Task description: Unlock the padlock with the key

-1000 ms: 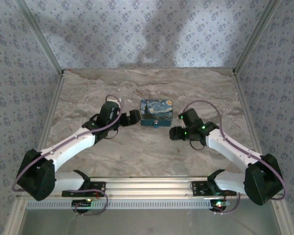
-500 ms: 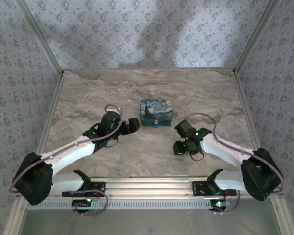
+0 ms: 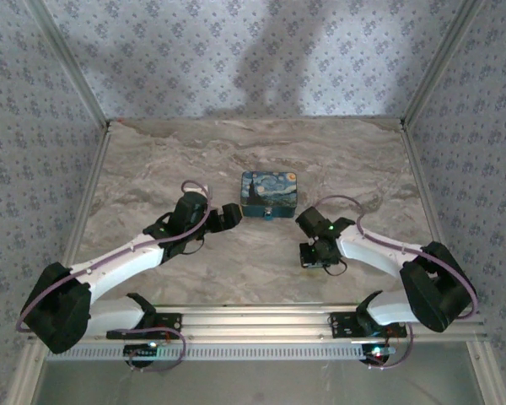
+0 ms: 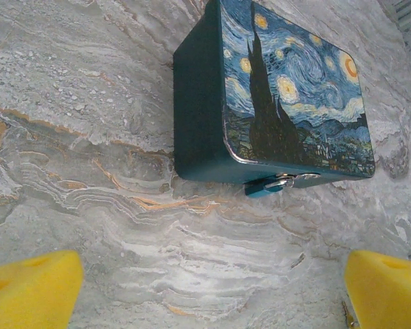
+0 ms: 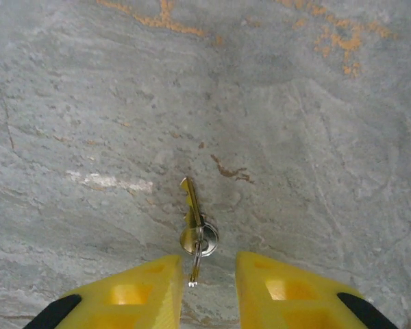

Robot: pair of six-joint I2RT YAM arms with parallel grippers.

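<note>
**Key at the right fingertips, padlock on the box front**

From overhead we see both arms reaching inward over the marbled worktop (image 3: 152,160). The left end effector (image 3: 228,215) lies just beside the near-left corner of the starry-night box (image 3: 270,191). The right end effector (image 3: 317,255) points down at the worktop, nearer the arm bases and apart from the box.

In the left wrist view we find the padlock (image 4: 277,185), a small bluish body with a grey metal part. It hangs at the lower front edge of the box, close to the worktop surface. The left end effector (image 4: 209,295) is released: its yellow fingers (image 4: 31,288) sit at opposite lower corners, well apart, with nothing between them.

In the right wrist view the key (image 5: 190,218) lies flat on the worktop, blade pointing away from the camera. Its ring (image 5: 205,236) sits at the head. The right end effector (image 5: 209,288) has its fingers parted by a narrow gap. The ring's trailing end falls within that gap, touching neither pad as far as we can judge.
</note>
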